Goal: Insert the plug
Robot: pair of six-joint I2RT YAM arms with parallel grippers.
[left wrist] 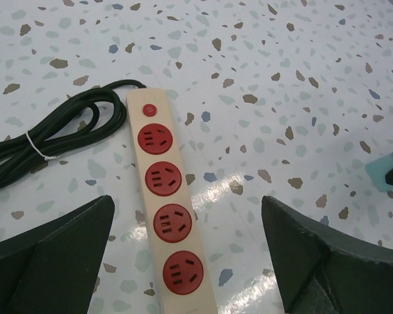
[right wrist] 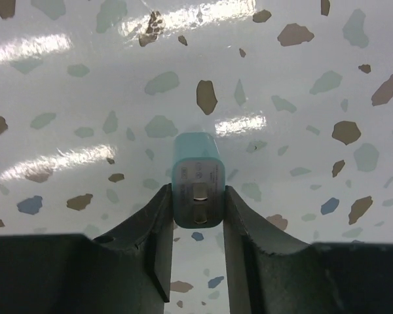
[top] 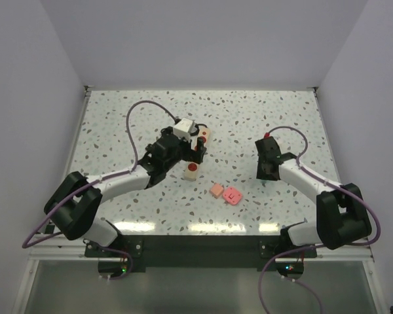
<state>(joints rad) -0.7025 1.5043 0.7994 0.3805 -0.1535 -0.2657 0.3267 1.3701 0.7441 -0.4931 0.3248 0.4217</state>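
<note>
My right gripper (right wrist: pixel 197 196) is pinched on the one teal plug (right wrist: pixel 196 163), pressed against both its flanks, over on the right. My left gripper (left wrist: pixel 187 206) gapes wide above the one power strip (left wrist: pixel 173 261), left of centre; I count four red sockets (left wrist: pixel 155 139) on it, and two pink pieces (top: pixel 233 195) near-centre

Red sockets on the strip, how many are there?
4, in one row on the strip: the first socket just under the small red button, the second and third below it, the fourth at the near end. None look hidden.
</note>
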